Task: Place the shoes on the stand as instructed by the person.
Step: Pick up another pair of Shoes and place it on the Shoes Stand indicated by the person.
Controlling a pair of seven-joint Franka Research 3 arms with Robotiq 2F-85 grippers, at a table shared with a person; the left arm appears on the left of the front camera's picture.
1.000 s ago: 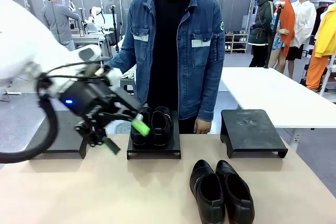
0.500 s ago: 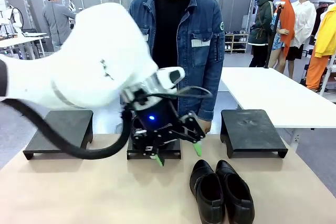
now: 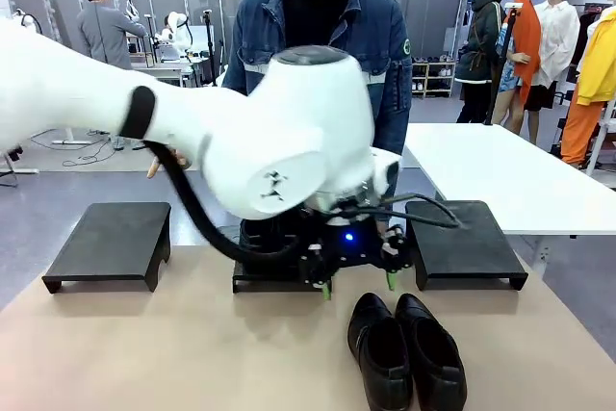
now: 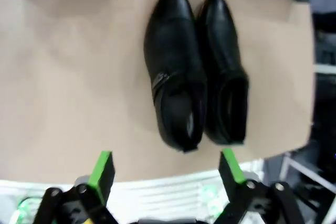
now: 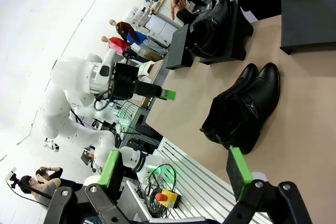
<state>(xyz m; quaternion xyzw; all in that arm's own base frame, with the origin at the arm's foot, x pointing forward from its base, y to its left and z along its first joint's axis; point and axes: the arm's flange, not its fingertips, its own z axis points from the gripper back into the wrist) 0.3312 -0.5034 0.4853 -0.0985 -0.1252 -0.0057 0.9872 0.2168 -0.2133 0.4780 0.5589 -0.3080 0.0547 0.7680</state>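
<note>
**Gripper state.** My left gripper [image 3: 359, 287] is spread wide with nothing between its green pads. My right gripper [image 5: 173, 171] is also spread and empty.

**Location of the work.** The loose pair of shoes [image 4: 176, 87] lies on the table straight ahead of the left fingertips, clear of them. The heels are nearest the gripper and the toes point away. The two shoes sit side by side, touching. A second pair [image 5: 212, 22] already sits on the middle stand [image 3: 274, 281], just behind the left gripper. The person's hand [image 5: 177, 1] points a finger down at the stand [image 3: 111, 233] on the far side of that loaded one.

**Handling.** I judge each shoe moderately heavy, with a stiff sole and heel and a softer upper. The glossy leather looks slippery, above all on the rounded toe.

**Where to take hold.** I would clamp across both heel ends, low on the ankle collars, where the shape resists squeezing. I would avoid the toe caps, since the pads may slide there and the heels would droop.
</note>
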